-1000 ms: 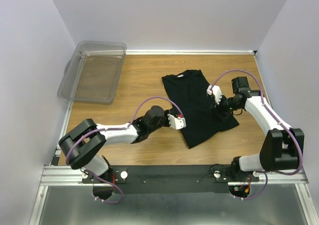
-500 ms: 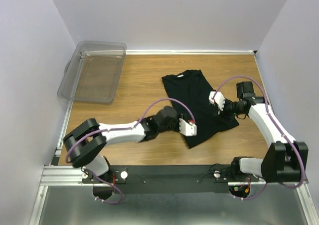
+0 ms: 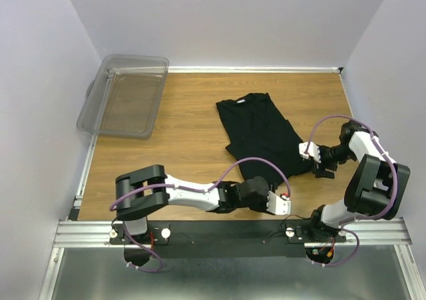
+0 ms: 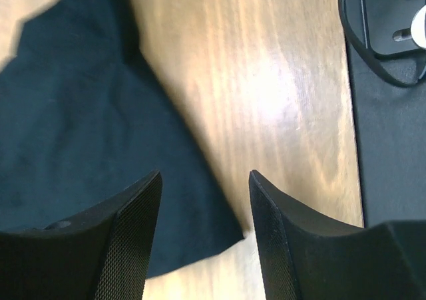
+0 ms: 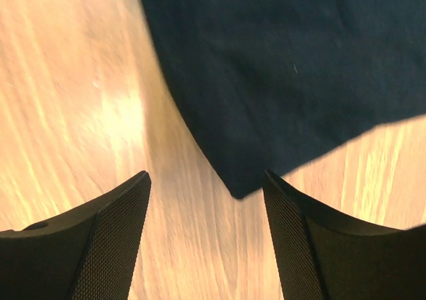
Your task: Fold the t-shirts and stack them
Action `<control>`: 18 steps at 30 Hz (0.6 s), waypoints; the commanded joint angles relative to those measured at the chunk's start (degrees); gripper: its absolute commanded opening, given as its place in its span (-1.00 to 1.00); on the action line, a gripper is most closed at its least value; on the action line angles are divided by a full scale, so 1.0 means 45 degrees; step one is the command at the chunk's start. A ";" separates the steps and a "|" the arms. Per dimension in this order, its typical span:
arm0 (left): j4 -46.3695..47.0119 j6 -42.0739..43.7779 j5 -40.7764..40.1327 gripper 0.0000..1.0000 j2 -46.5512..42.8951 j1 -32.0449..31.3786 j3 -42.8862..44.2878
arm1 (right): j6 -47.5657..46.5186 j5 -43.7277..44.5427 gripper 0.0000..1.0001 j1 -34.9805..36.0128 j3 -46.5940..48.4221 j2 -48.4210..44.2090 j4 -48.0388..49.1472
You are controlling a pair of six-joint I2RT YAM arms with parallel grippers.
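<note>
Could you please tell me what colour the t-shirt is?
The t-shirt is black; the top view shows it best.

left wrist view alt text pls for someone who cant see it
A corner of a black t-shirt lies on a wooden table. The left gripper, jaws open and empty, frames that corner; a black base plate lines the right edge.

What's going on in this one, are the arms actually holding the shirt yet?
Not yet. One black t-shirt, apparently partly folded, lies on the wooden table. The left gripper is open over the shirt's corner nearest the arm bases, and the right gripper is open over its right-hand corner. Neither has fabric pinched. The clear plastic bin sits at the far left, apart from the shirt.
</note>
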 commanded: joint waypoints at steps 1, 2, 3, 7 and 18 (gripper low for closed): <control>-0.0507 -0.0995 -0.0455 0.25 0.0688 -0.0076 0.0771 | -0.3763 -0.1200 0.52 -0.0037 -0.0401 -0.0385 -0.0990; -0.0779 -0.1151 -0.0456 0.22 0.1173 -0.0076 0.1023 | -0.3687 -0.1317 0.52 -0.0037 -0.0440 -0.0153 -0.0738; -0.0898 -0.1210 -0.0398 0.22 0.1178 -0.0076 0.1142 | -0.3608 -0.1299 0.52 -0.0037 -0.0402 0.0024 -0.0600; -0.1678 -0.1425 -0.0474 0.19 0.1841 -0.0056 0.1844 | -0.3510 -0.1221 0.52 -0.0037 -0.0109 0.1057 -0.0404; -0.3633 -0.2342 -0.2095 -0.07 0.3462 -0.0017 0.2842 | -0.1694 -0.0733 0.43 0.0686 -0.0245 0.2349 0.2213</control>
